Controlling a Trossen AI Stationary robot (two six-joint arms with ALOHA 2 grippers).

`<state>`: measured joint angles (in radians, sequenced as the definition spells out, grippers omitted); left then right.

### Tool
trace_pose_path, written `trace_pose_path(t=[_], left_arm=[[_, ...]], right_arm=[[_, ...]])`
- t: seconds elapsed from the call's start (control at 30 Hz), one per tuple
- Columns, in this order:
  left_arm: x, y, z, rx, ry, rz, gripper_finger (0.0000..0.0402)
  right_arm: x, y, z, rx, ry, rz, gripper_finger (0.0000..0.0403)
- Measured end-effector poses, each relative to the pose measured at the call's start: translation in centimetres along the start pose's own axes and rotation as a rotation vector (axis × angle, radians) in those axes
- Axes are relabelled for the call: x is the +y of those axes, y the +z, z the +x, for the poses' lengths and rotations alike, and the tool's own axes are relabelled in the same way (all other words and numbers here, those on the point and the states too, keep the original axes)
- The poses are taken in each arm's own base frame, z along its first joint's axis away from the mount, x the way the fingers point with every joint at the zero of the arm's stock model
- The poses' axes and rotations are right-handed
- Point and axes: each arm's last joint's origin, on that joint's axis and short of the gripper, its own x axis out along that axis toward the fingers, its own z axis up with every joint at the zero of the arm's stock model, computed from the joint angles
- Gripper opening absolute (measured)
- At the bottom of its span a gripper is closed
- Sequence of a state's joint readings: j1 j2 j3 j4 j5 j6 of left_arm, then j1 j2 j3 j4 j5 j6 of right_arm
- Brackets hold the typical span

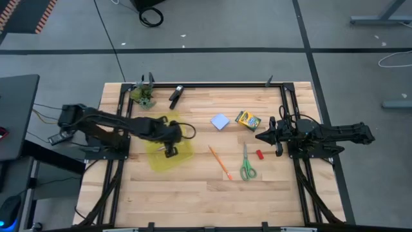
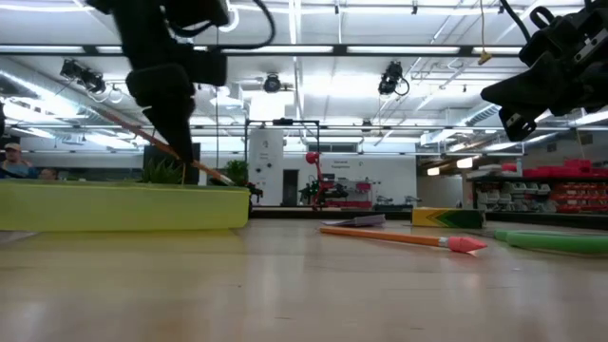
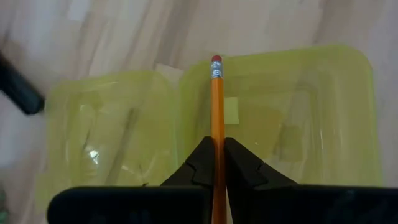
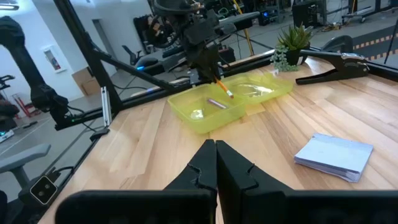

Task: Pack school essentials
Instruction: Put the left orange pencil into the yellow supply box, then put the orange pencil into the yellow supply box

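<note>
Pencil was clamped in the left end effector above the yellow-green case; tilted release risked it bouncing out. Right end effector hovered closed, empty.

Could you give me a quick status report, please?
Left hand shut on pencil, over yellow case. Right hand shut, empty, waiting. Nothing in the way.
</note>
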<state>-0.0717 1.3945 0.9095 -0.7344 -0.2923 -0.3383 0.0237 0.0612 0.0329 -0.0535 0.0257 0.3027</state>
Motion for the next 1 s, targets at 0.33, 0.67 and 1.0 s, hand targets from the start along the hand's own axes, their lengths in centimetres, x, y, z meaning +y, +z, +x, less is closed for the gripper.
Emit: trace_pose_path(t=[0.33, 0.67, 1.0], left_arm=[[-0.5, -3.7, 1.9, -0.092, -0.034, -0.211, 0.0027], [-0.4, -4.2, 2.6, -0.098, -0.015, -0.255, 0.0087], [-0.5, 0.1, -0.1, -0.183, -0.036, -0.076, 0.0160]], right_arm=[[0.0, 0.0, 0.0, 0.000, 0.000, 0.000, 0.0007], [0.0, 0.0, 0.0, 0.000, 0.000, 0.000, 0.0007], [0.0, 0.0, 0.0, 0.000, 0.000, 0.000, 0.0007]])
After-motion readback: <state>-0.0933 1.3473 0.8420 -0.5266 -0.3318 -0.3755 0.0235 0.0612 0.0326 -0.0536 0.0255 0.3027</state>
